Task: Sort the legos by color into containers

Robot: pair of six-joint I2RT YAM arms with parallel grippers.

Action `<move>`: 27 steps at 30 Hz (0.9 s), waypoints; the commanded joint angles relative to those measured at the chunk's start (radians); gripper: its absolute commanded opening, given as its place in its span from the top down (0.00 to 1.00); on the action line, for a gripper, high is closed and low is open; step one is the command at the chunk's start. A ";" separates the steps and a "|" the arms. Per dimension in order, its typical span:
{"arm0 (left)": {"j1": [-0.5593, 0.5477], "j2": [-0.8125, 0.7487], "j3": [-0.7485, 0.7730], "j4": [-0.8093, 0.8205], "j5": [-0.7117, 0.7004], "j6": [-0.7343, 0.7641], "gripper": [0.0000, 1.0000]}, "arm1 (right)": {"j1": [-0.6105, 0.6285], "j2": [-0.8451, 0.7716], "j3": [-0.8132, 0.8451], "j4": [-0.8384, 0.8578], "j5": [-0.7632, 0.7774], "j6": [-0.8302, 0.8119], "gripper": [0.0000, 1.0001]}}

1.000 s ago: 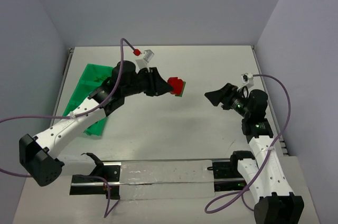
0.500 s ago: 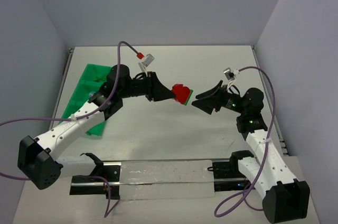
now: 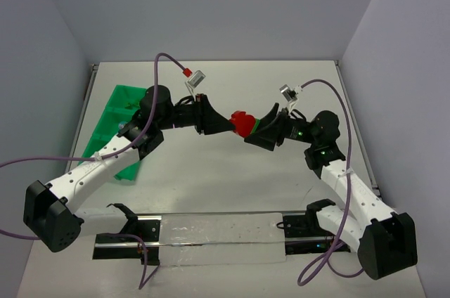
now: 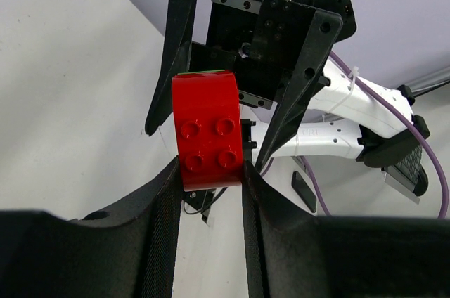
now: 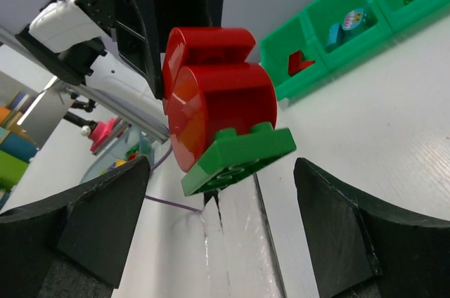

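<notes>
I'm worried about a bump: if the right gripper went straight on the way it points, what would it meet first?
Probably the green brick, stuck to the red brick that the left gripper holds. It sits right ahead of the open right gripper, though depth is hard to judge.

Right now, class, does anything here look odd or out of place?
Yes: the red brick in the left gripper has a green plate stuck to it, so two colours are joined and cannot be sorted separately.
</notes>
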 commanded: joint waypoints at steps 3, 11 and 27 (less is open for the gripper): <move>0.006 -0.029 -0.004 0.066 0.036 -0.001 1.00 | 0.031 0.046 0.040 0.234 0.017 0.144 0.15; 0.006 -0.047 -0.019 0.058 0.038 0.016 1.00 | 0.068 0.090 0.063 0.340 0.008 0.223 0.32; 0.088 -0.215 0.082 -0.257 -0.131 0.164 1.00 | 0.093 0.129 0.002 0.215 0.051 0.142 1.00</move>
